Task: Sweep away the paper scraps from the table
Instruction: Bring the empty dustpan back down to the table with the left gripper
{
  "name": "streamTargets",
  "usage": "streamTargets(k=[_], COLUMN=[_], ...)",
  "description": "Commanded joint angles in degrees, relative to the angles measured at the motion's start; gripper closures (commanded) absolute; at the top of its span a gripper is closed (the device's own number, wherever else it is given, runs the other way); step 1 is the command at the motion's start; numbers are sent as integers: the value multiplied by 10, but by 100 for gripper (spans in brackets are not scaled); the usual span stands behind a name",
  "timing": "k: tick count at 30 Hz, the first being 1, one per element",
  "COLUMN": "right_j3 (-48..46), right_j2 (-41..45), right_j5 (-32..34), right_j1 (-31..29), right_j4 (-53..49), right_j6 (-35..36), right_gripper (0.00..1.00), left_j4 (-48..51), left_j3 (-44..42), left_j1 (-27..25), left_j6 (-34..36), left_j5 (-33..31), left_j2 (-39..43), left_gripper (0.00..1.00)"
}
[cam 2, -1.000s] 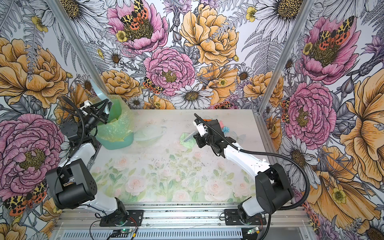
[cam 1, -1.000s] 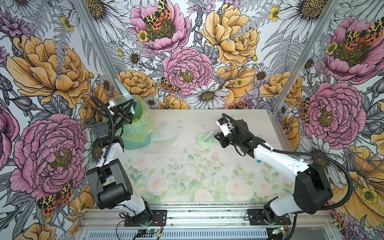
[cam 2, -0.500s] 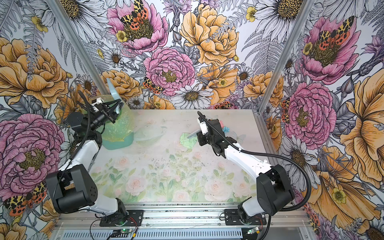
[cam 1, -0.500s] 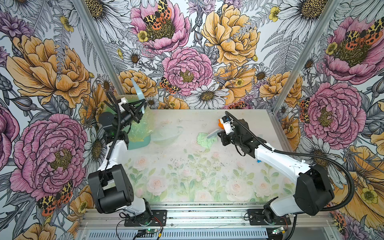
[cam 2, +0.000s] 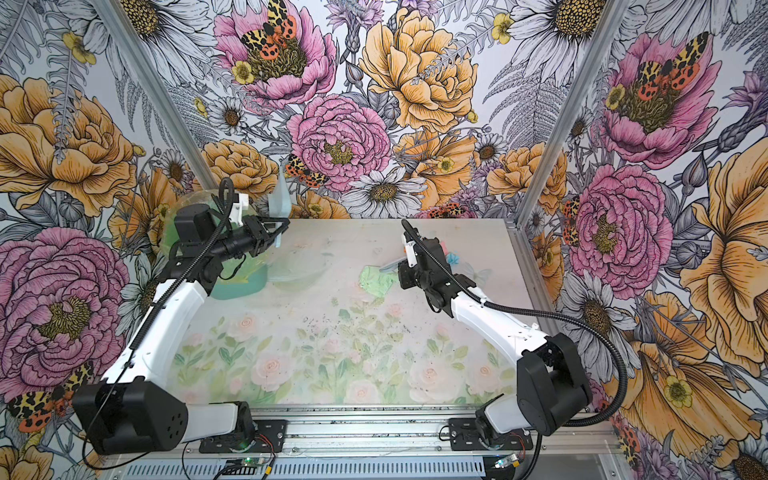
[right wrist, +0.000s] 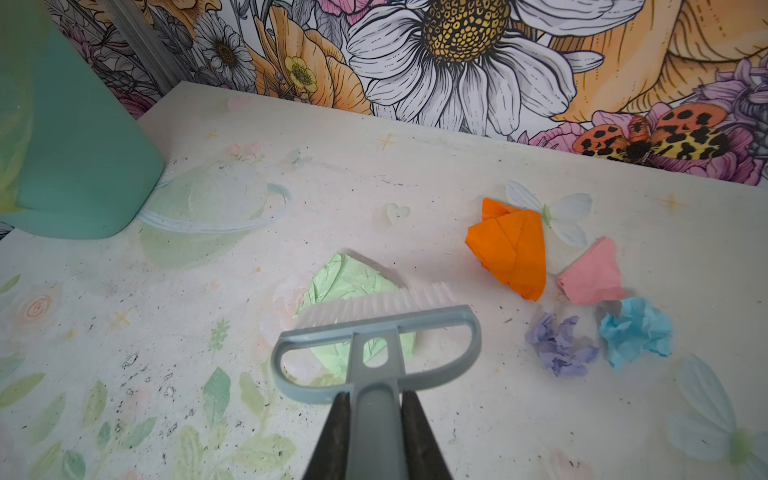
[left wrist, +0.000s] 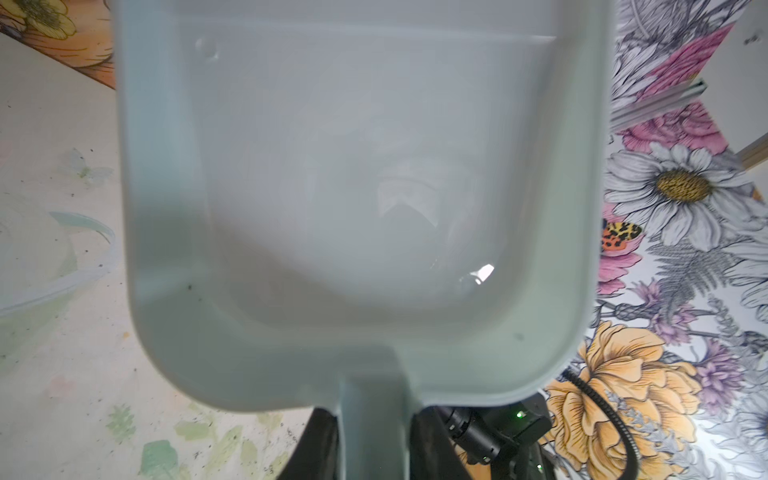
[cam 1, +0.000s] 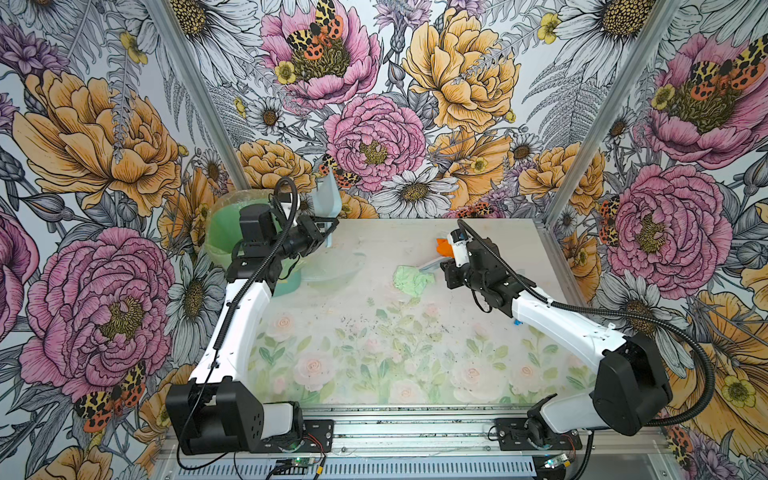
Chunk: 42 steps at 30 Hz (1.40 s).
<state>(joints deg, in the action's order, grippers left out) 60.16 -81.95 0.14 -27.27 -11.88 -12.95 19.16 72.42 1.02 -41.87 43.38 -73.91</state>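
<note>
On the table (cam 1: 374, 353), a pale green paper scrap (right wrist: 353, 286) (cam 1: 411, 280) lies under the white bristles of the grey brush (right wrist: 374, 328). My right gripper (right wrist: 376, 411) (cam 1: 444, 270) is shut on the brush handle. Beyond it, near the right rear corner, lie orange (right wrist: 509, 253), pink (right wrist: 592, 274), light blue (right wrist: 633, 330) and lilac (right wrist: 559, 345) scraps. My left gripper (left wrist: 374, 419) (cam 1: 320, 232) is shut on the handle of the grey-blue dustpan (left wrist: 357, 199) (cam 1: 327, 199). It holds the pan upright above the table's rear left, with nothing in it.
A green bin (cam 1: 226, 232) (right wrist: 75, 166) with a clear liner stands at the rear left corner, just behind my left arm. Flowered walls close the table on three sides. Dark specks dot the middle of the tabletop.
My left arm has swung the dustpan rightward, from over the bin to above the table's rear edge. The right gripper and brush have barely moved.
</note>
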Motion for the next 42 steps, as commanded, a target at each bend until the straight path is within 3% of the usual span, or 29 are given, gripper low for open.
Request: streamTargets(k=[1,11,18,27,42], right_j3=[7,24,31,37,61], right_j2=[17,6,-4,-5,-26], right_j5=[38,51,57,111,142], right_j1=[5,8,8,5,-12], right_j4=[-3,-2,-4,-41,-51], right_j6=[-40,-113,-150,-168,-140], right_gripper=[100,100,100,100,100], left_j4=[85,126,146,151,155], left_j3=[-1,-45,-54,-79,-118], left_j1=[-22,-158,-260,-339,-390], left_j6=[123,209,249,252,234], left_j5=[-89,-280,-384,-429,-465], left_j2=[30,78,59,13,-54], left_gripper=[100,100,100,100,100])
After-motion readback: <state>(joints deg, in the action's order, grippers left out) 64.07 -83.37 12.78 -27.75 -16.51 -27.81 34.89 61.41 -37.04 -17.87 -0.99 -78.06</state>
